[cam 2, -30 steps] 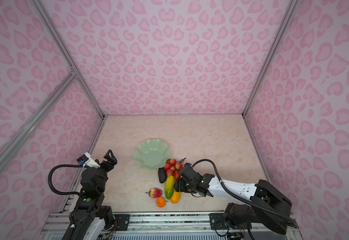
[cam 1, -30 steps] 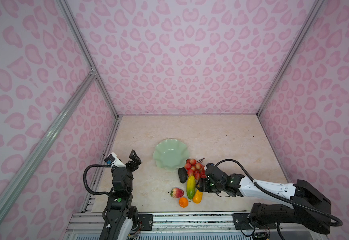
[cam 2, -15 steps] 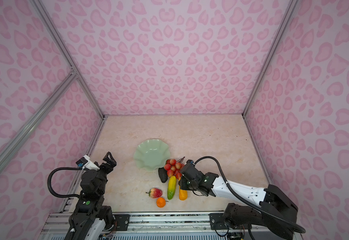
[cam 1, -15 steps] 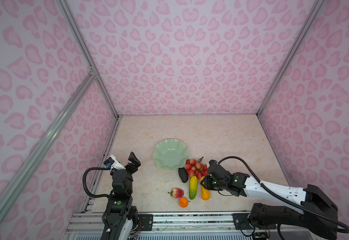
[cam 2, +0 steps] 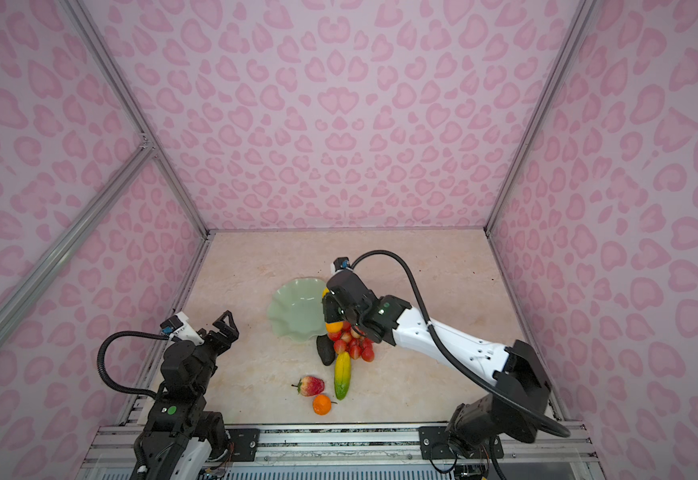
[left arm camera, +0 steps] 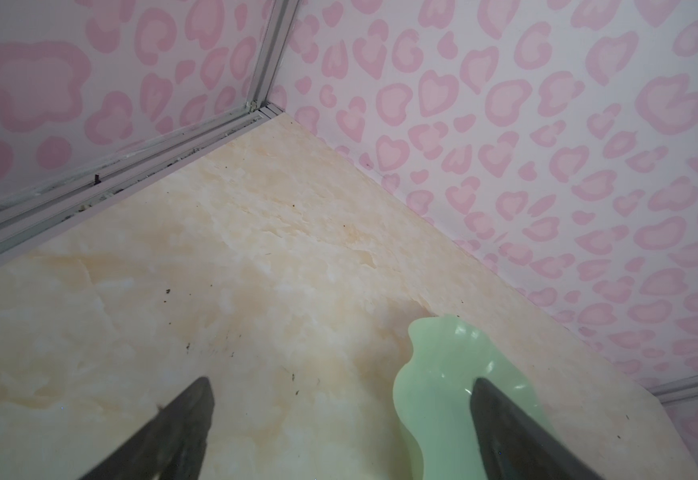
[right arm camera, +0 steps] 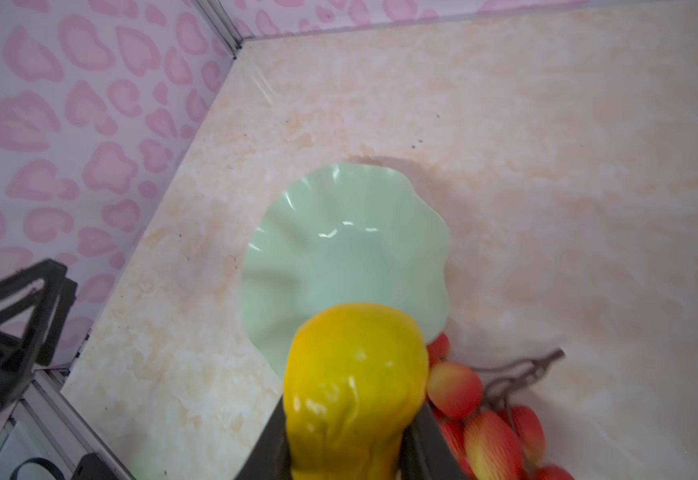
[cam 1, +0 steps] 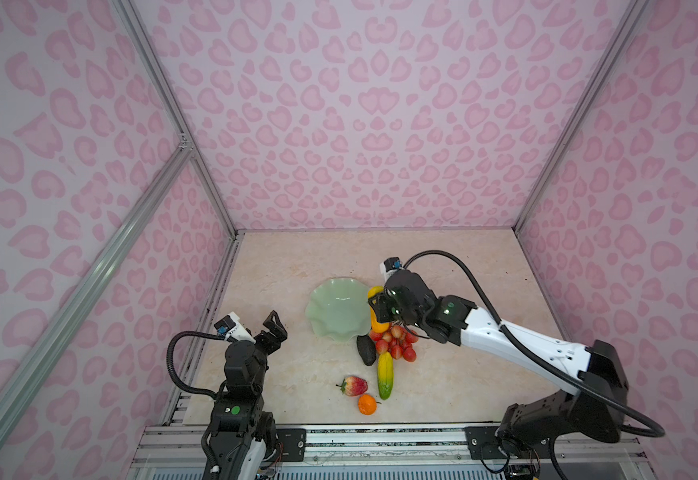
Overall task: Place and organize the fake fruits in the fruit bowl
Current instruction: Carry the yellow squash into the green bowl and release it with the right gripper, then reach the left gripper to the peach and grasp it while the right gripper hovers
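My right gripper point(cam 1: 376, 309) is shut on the orange-yellow gourd point(right arm camera: 355, 374) and holds it above the right rim of the mint-green fruit bowl point(cam 1: 337, 309), which holds nothing. On the table just in front of the bowl lie the red berry cluster point(cam 1: 395, 343), the blackish avocado point(cam 1: 366, 350) and the yellow-green oblong point(cam 1: 384, 374). Nearer the front edge are the strawberry point(cam 1: 355, 385) and the small orange point(cam 1: 367, 404). My left gripper point(cam 1: 274, 328) hangs open and empty left of the bowl.
Pink patterned walls point(cam 1: 360, 124) close in the marble table point(cam 1: 463, 291) on three sides. A metal rail point(cam 1: 339, 436) runs along the front edge between the two arm bases. The right arm's black cable point(cam 1: 463, 274) arcs above the table.
The right gripper closed on the gourd beside the oblong fruit, lifted it and carried it back to the bowl's right rim. The left arm barely moved.
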Controlling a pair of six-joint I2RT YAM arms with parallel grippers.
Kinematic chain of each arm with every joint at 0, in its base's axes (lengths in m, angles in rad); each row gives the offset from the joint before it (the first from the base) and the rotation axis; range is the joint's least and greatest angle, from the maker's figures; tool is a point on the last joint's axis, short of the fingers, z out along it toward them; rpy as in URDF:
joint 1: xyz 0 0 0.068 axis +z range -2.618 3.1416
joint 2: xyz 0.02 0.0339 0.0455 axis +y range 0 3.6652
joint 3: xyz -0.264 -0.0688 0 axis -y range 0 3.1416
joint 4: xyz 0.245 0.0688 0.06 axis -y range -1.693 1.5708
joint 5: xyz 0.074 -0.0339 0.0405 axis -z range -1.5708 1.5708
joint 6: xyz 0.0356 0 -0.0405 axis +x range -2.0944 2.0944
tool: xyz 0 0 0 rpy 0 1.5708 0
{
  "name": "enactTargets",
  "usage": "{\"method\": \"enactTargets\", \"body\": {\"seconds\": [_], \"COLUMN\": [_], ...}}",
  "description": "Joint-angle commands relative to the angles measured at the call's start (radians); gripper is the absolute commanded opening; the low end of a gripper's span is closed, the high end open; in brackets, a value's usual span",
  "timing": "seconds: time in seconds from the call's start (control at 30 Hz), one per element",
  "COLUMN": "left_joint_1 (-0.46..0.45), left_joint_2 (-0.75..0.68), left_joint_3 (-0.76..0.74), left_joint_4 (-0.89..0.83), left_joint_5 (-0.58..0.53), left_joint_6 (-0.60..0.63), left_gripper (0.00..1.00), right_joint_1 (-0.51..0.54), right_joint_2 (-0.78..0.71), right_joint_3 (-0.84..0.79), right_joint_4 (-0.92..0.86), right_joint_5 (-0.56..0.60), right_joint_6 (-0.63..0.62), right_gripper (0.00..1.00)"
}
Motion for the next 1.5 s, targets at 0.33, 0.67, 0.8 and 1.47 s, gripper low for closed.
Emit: {"method": "enactTargets", "body": {"seconds": [0.33, 0.67, 0.8, 1.47], "left_joint_1": [0.000, 0.000, 0.000, -0.292], "left_joint_2": [-0.306, -0.305, -0.266, -0.240], "left_joint_3": [0.074, 0.024, 0.009, -0.108], "left_joint_4": [-0.355, -0.350, -0.311, -0.236], "left_joint_5": [0.098, 0.252, 0.339, 0.355], "left_joint_6": [-0.090, -0.207, -0.220, -0.306], "left_gripper": [0.99, 0.90, 0.86, 0.84], "right_joint_1": [-0.042, -0.070, -0.093, -0.200], "right_joint_2": [0.626, 0.718, 0.591, -0.173], "right_joint_3": [0.488, 0.517, 0.478, -0.360], "right_joint_4": [-0.121, -0.116, -0.077, 0.343], "right_joint_5": [-0.131, -0.164, -0.153, 0.067], "right_joint_6": [-0.248, -0.187, -0.175, -0.107], "right_gripper": [0.27, 0.61, 0.69, 0.98]}}
